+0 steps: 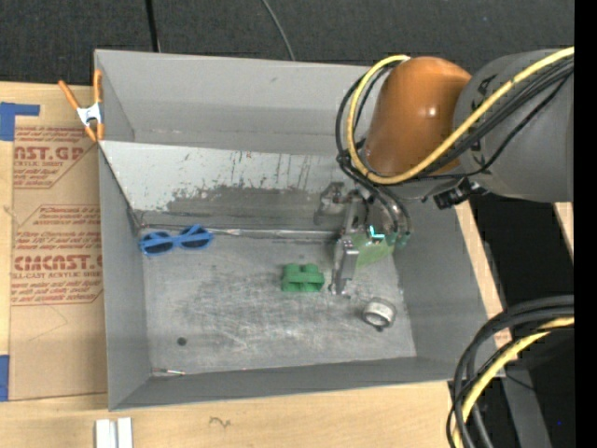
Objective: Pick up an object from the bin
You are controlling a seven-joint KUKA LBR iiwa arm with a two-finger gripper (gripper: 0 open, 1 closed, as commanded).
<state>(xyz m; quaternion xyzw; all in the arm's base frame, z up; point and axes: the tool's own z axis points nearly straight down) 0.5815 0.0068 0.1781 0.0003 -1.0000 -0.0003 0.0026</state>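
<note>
My gripper (340, 283) hangs low over the bin floor, right of centre. Its tip sits just to the right of a small dark green block (300, 278), close to it or touching its edge; nothing shows as held. A silver ring-shaped thing (378, 315) lies a little below and to the right of the tip. A pale green thing (381, 252) shows partly behind the gripper's right side, its shape mostly hidden.
Blue toy glasses (175, 241) lie at the far left, near where the floor meets the back wall. The bin's sloped walls close in on all sides, with the arm and its orange cover above the right part.
</note>
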